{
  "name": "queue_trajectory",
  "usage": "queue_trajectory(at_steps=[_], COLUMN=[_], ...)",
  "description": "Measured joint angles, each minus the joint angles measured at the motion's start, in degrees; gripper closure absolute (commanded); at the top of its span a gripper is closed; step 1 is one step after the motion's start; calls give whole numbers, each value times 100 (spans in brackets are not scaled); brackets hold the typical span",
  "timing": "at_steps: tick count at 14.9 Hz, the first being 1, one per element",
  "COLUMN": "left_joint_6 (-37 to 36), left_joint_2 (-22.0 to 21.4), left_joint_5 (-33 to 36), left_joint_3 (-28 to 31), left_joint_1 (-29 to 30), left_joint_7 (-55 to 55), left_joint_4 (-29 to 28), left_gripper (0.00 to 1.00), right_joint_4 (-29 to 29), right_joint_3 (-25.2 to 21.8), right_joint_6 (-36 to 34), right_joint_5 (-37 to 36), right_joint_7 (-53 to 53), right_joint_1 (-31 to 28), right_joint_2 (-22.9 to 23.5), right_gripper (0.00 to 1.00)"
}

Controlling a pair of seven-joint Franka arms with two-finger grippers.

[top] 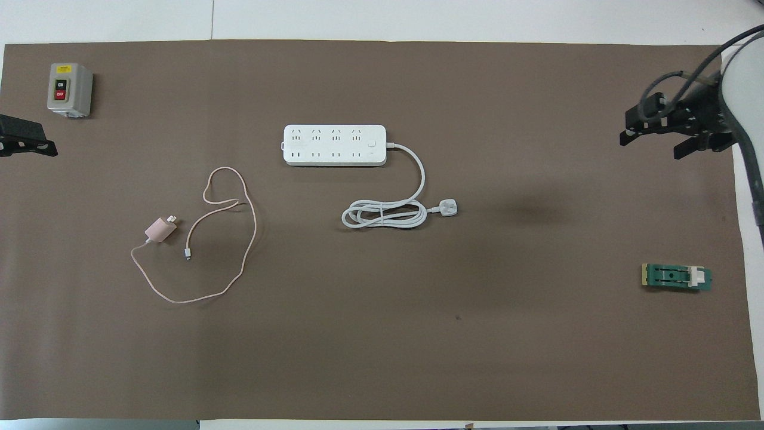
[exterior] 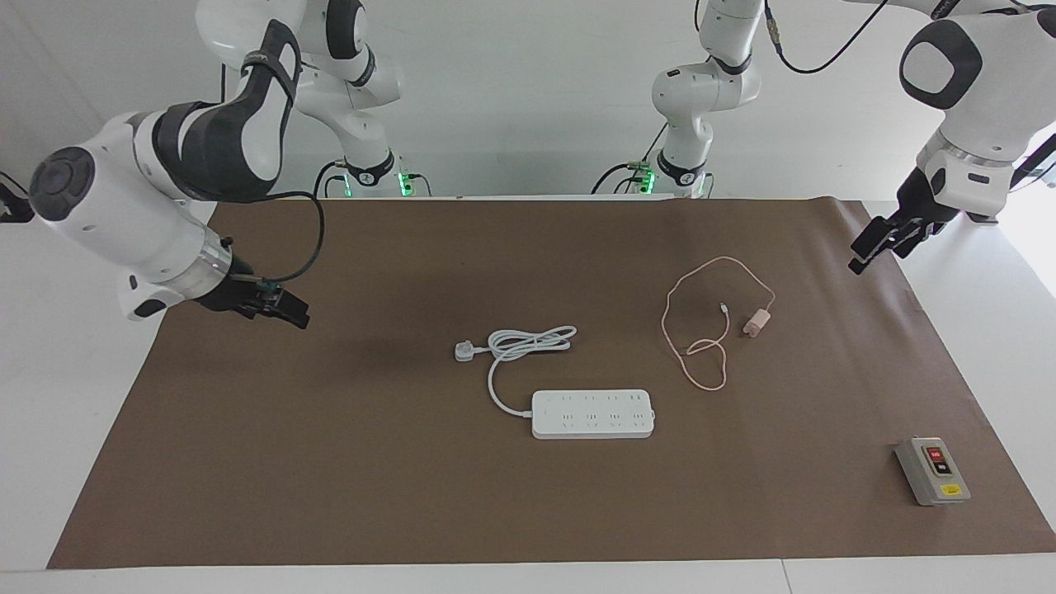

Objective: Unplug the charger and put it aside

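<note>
I see the small pale pink cube charger (exterior: 756,322) unplugged on the brown-covered table (exterior: 330,462), looped pink cable around it, nearer the robots than the white power strip (exterior: 592,413); left gripper (exterior: 876,246) jaws wide, empty, over the mat edge; right gripper (exterior: 276,304) empty, jaws wide.

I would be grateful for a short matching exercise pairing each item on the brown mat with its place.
1. pale pink cube charger
2. white power strip
3. grey box with red and black buttons

A. middle of the mat
B. farthest from the robots, at the left arm's end
C. unplugged, nearer to the robots than the strip

Pairs: 1-C, 2-A, 3-B
</note>
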Motion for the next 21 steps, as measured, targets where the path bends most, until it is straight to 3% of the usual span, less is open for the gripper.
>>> queue_trajectory(at_steps=[6,9,12,15,21], left_joint_6=[59,-138,-413,-475,-852], left_joint_2=[-360,-589,-702,-702,-720], left_joint_5=[0,3,3,3,3], left_joint_3=[71,583,731,729,675], left_joint_1=[-330,-831,-927,-981,-1042], left_joint_7=[-128,300,694,753,1115], left_joint_4=[-294,-385,-397,-422,-440], left_gripper=[0,0,0,0,0], right_joint_4=[-99,-613,-1335,-1732,-1923], right_joint_3=[1080,1447,1873,2364,2451], right_joint_6=[-395,-471,-475,-354,78], right_joint_5=[-1098,-1352,-1463,-1729,-1762], right_joint_7=[-896,-896,-897,-901,-880], right_joint_1=[-964,-1069,-1411,-1700,-1723], right_joint_2=[-945,-1727,-2414,-2621,-2619], right_gripper=[0,0,0,0,0])
